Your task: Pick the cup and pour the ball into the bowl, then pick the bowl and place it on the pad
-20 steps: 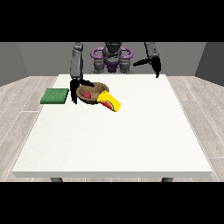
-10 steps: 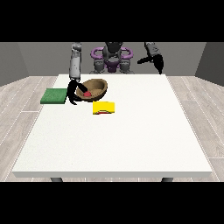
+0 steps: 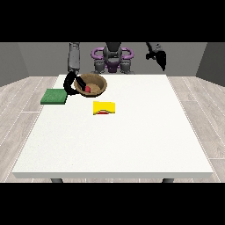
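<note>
A brown bowl [image 3: 94,82] hangs tilted above the far left of the table, its opening turned toward the camera, with a red ball [image 3: 87,89] inside. The hand at the view's left [image 3: 70,83] has its fingers curled over the bowl's left rim. A yellow cup [image 3: 104,108] lies on its side on the table in front of the bowl, its red print showing. The green pad [image 3: 54,96] lies flat to the left of the bowl. The hand at the view's right [image 3: 160,57] hangs raised near the far right corner with nothing in it, fingers pointing down.
The white table [image 3: 114,140] stretches wide toward the camera. The robot's torso [image 3: 112,57] stands behind the far edge. Wooden floor surrounds the table.
The bowl has been lifted off the table and tilted, moving left with the hand. The cup has come away from the bowl and lies by itself. The other hand rose slightly.
</note>
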Robot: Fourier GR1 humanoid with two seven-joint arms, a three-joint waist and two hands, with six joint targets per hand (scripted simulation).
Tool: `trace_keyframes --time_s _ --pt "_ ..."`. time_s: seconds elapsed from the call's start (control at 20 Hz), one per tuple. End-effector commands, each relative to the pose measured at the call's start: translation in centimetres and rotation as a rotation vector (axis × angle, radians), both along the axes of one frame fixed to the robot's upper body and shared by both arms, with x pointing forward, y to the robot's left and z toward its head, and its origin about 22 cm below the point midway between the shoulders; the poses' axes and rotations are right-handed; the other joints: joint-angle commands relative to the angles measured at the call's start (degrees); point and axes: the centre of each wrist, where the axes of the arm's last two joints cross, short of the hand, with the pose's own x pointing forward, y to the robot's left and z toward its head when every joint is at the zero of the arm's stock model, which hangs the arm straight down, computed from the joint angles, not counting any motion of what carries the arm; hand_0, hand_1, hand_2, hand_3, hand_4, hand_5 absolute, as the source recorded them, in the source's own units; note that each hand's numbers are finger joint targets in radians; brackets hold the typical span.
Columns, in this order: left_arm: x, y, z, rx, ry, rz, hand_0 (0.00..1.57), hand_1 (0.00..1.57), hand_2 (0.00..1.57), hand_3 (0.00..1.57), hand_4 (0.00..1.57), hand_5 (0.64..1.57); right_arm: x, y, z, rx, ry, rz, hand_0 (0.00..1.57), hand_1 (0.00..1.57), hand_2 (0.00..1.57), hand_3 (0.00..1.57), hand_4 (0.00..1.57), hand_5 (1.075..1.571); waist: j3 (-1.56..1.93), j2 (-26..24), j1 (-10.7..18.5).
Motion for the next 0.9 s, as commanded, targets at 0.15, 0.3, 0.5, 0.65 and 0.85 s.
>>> trace_keyframes --time_s 0.15,0.3,0.5,0.65,0.85 --pt "-2.4 4.0 -4.8 -0.009 0.12 0.123 0.0 0.0 0.0 0.0 1.0 1.404 4.4 0.1 6.8 -0.004 0.136 0.042 1.57 1.57 1.57 0.89 0.81 1.567 0.59 -6.96 -7.22" --pt "-3.9 5.6 -5.7 -0.008 0.171 0.147 0.0 0.0 0.0 0.0 1.0 1.41 3.0 -0.4 5.8 0.045 0.185 0.041 1.57 1.57 1.57 0.77 0.79 1.57 0.63 -9.74 -8.59" --pt "-1.9 5.3 -3.6 0.004 0.06 0.166 0.0 0.0 0.0 0.0 1.02 1.424 3.5 -2.3 8.4 0.072 0.058 0.026 1.57 1.57 1.57 0.77 0.79 1.57 0.66 -3.05 -8.66" --pt "-1.8 5.6 -2.7 -0.016 0.067 0.14 0.0 0.0 0.0 0.0 1.05 1.435 2.4 -5.4 8.7 0.049 0.048 -0.001 1.57 1.57 1.57 0.75 0.79 1.57 0.67 -3.06 -8.08" --pt "-0.9 9.1 0.8 -0.033 -0.075 0.109 0.0 0.0 0.0 0.0 1.25 1.503 1.1 -12.5 11.5 -0.001 -0.024 -0.034 1.57 1.57 1.57 0.22 0.88 1.57 0.69 4.4 -5.38"
